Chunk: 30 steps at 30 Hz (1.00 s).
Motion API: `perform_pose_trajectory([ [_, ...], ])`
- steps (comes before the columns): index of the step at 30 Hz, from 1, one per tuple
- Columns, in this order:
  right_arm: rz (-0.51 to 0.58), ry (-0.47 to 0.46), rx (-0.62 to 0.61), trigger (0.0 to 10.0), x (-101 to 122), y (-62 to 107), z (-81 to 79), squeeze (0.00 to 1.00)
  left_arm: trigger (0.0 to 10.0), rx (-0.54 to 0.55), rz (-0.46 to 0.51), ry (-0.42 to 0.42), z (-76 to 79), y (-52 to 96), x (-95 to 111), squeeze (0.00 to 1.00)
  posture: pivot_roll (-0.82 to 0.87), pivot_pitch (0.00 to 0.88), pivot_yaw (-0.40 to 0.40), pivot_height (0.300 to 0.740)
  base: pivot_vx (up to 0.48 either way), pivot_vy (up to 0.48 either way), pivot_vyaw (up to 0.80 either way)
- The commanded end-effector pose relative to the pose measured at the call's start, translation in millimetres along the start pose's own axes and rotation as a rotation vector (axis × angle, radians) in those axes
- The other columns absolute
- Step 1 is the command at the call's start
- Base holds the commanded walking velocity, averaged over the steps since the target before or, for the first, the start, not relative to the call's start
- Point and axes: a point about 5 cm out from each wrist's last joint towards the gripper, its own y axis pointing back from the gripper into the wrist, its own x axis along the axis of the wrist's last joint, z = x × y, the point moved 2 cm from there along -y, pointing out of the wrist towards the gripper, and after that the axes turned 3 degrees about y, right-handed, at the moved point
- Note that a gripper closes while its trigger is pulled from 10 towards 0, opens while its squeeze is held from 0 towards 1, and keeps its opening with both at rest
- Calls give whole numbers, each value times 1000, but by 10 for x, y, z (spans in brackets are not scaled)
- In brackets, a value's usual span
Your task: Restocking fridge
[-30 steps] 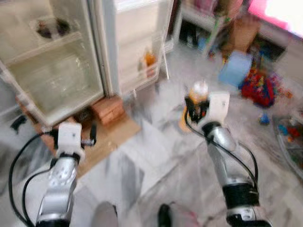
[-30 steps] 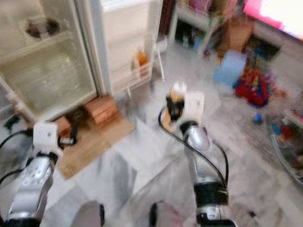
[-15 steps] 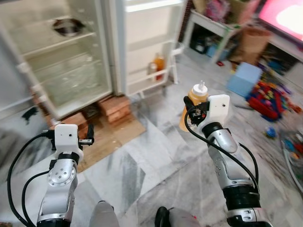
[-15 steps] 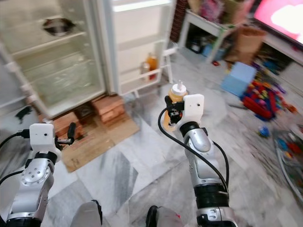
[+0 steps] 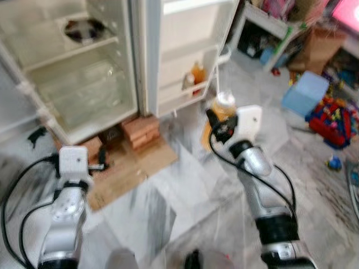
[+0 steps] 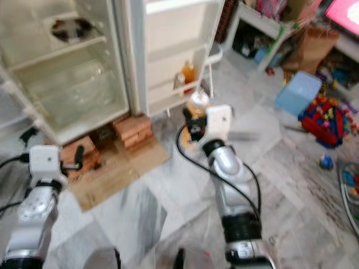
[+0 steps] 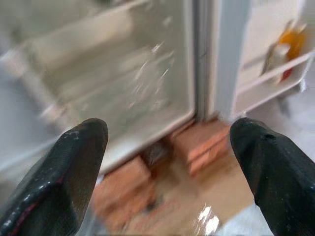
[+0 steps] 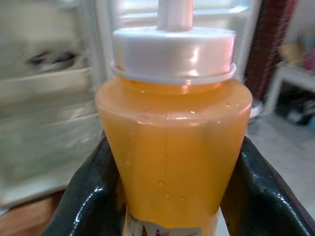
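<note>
right gripper [image 8: 170, 196] clamped on the bottle [image 8: 170, 142]: orange sauce, white cap with nozzle, held upright, one black finger [image 8: 88, 196] on each side of the body, both touching. in the head views the bottle [image 5: 222, 109] sits out in front of the robot over the marble floor [image 5: 185, 185], just short of the open door [image 5: 188, 50], apart from it, not in the fridge yet.

left gripper [image 7: 172, 162] spread wide, nothing between the fingers [image 7: 69, 172]. it's low on the robot's left, over the wooden board [image 5: 132, 168], aimed at the foot of the fridge [image 5: 73, 84].

fridge is open. main compartment has clear shelves, mostly bare, a dark bowl [image 5: 84, 31] on the upper shelf. lower door shelf holds an orange bottle [image 5: 198, 74] and a smaller white-topped thing just beside it, too blurred to id. fridge stands on bricks [image 5: 140, 129], board on the floor in front of them.

off to the robot's right, well apart from the fridge: blue box [image 5: 304, 94], pile of coloured toy blocks [image 5: 336, 115], a white shelf unit [image 5: 263, 25] with clutter, a brown bag [image 5: 320, 45].

head frames are motion-blurred, fine detail unreliable.
</note>
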Motion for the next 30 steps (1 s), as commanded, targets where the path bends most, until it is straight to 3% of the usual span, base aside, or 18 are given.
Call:
perform_pose_trajectory([
  [1,31,-1,-26,10000,73,1,77,0,10000,-10,-23,-26,47,34,-66,0,81,154,-93,740,450,0,0],
  [30,49,-8,42,10000,111,-33,11,0,10000,44,-32,-61,1,-52,-64,0,78,151,-94,740,436,-21,0],
])
